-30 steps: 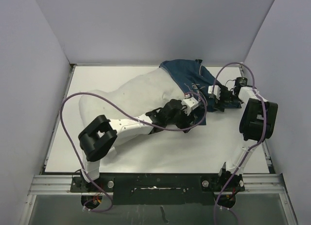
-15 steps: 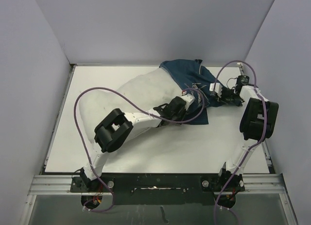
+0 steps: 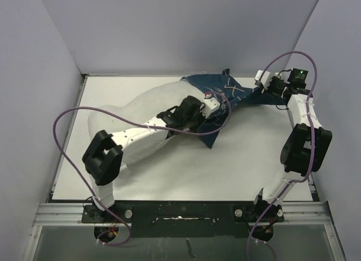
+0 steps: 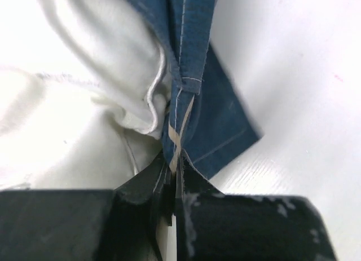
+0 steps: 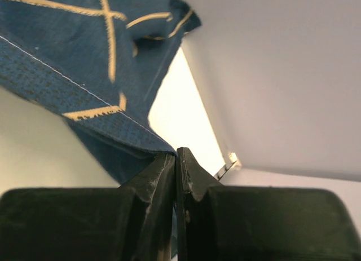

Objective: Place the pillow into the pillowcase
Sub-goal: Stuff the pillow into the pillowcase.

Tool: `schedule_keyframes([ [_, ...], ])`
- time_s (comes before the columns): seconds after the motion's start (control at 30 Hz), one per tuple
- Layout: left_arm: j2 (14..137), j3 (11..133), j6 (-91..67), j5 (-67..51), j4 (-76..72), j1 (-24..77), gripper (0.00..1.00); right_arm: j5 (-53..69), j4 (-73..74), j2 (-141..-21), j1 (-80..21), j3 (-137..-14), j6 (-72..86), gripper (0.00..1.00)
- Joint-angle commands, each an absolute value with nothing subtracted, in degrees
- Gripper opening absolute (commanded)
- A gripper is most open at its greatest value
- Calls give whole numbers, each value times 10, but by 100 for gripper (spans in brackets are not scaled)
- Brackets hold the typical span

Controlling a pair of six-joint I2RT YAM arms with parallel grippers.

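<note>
Black-white left arm stretched low across pillow (image 3: 135, 117) toward 1 o'clock; right arm folded upright, wrist reaching far-right corner. White tabletop (image 3: 248, 165), pale lilac walls (image 3: 169, 30) on three sides. Navy pillowcase (image 3: 234, 94) hem clamped in left pincer (image 4: 174, 169), touching pillow's 2 o'clock end. Opposite pillowcase edge pinched by right pincer (image 5: 176, 155) at 1 o'clock, cloth stretched between both. Pillow sprawls centre-left.

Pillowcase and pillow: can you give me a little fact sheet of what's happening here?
pillow: white, mostly outside, one end at the pillowcase's opening
pillowcase: navy, pulled taut between both arms
left fingers: shut on the pillowcase hem beside the pillow
right fingers: shut on the pillowcase's right end
table: white, walled on three sides
</note>
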State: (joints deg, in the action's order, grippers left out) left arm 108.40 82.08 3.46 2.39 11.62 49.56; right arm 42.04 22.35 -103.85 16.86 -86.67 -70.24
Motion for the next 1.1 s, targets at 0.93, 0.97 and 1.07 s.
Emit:
schedule_keyframes([
  [0.93,905,979,502,48,475,468,0,443,-266,-846,143,-752,-412,3],
  [0.97,899,976,502,19,487,468,0,442,-240,-848,156,-748,-422,3],
  [1.07,882,950,487,-62,517,466,0,439,-127,-847,187,-719,-476,3],
])
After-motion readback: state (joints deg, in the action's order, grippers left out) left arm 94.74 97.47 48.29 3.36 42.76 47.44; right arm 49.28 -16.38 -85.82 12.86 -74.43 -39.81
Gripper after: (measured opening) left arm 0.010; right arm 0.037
